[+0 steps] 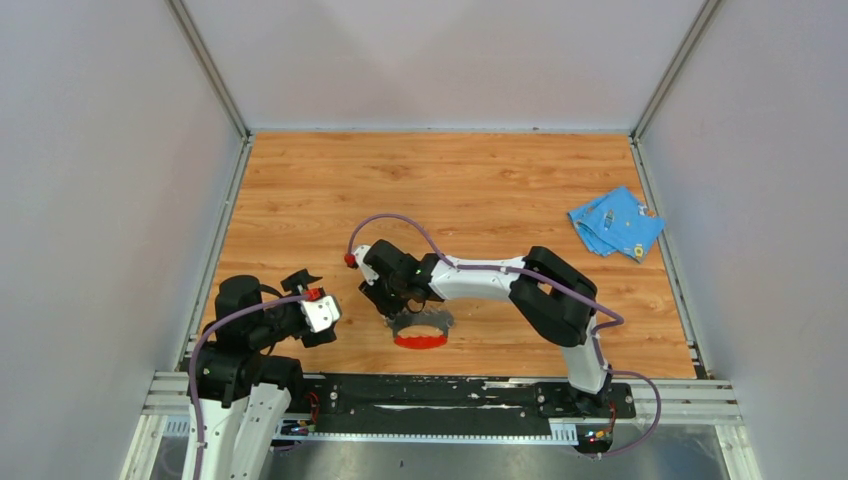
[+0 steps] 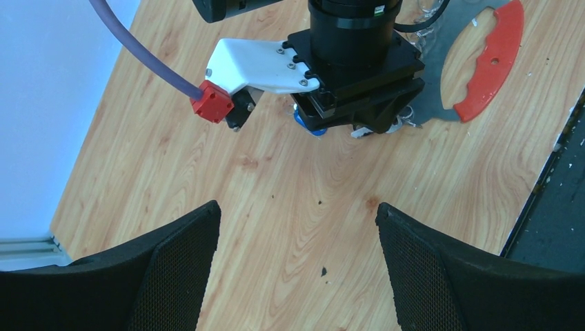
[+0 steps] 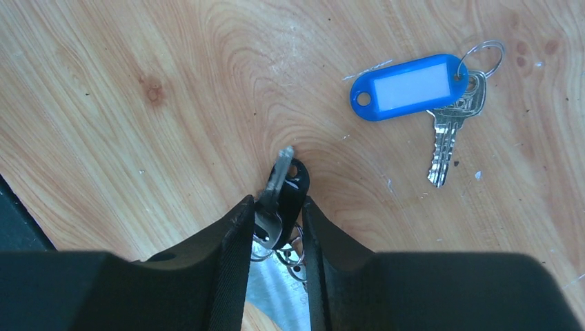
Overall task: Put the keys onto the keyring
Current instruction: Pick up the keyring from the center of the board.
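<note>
Wood-grain worktop (image 1: 480, 190). Left hand (image 2: 296, 221) is left of the keyring (image 1: 420, 340), spread wide and empty. Right hand (image 3: 276, 203) is directly over the keyring's far-left end, pinched narrow on the black key (image 3: 293, 183), blade tilted. Blue key (image 3: 410, 86) lies flat beyond the keyring, clear of that hand.

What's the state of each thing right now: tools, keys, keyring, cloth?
left tool: open, empty, above bare table.
right tool: shut on the black key, low over the table.
black key: pinched on edge in the right tool, blade tip sticking out.
blue key: lying flat on the table, free.
keyring: flat on the table by the right tool, not gripped.
blue cloth: folded, near the table's right edge.
</note>
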You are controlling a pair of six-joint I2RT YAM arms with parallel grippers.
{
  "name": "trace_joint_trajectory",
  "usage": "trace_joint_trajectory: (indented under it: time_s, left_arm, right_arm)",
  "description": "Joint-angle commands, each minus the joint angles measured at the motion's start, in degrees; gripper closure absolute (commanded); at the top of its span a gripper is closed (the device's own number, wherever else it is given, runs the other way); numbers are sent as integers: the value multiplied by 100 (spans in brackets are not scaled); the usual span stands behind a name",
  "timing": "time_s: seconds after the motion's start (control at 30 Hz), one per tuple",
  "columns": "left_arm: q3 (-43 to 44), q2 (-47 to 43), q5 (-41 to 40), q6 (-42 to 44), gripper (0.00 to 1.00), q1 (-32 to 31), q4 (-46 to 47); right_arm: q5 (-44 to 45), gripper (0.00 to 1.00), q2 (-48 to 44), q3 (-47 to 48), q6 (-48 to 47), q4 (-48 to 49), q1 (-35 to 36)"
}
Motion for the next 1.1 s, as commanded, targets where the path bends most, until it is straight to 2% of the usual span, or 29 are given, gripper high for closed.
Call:
trace_joint_trajectory:
  time_s: [0.0,0.13,0.2,0.67,0.9,1.07]
  left_arm:
    - [-65,-48,0,59,14,38,-54]
    - [-52,-43,-43,104,15,38,-54]
    - [-44,-43,-62,135,15,38,-53]
    - [-65,-25,144,144,17,38,-66]
    - [-128,31,311,272,22,38,-53]
    - [-59,144,737,335,26,38,-53]
  right_arm:
    - [-59,70,210,38,-91,-110,56]
    - [-182,93,205,48,-115,-62,56]
    - [-245,99,167,48,-123,-51,56]
    - [-860,99,-1348,-663,117,589,-39]
    - [-1051,100,-2103,-1141,392,861,-57]
    - [-1153,99,-2599,-1306,517,942,-91]
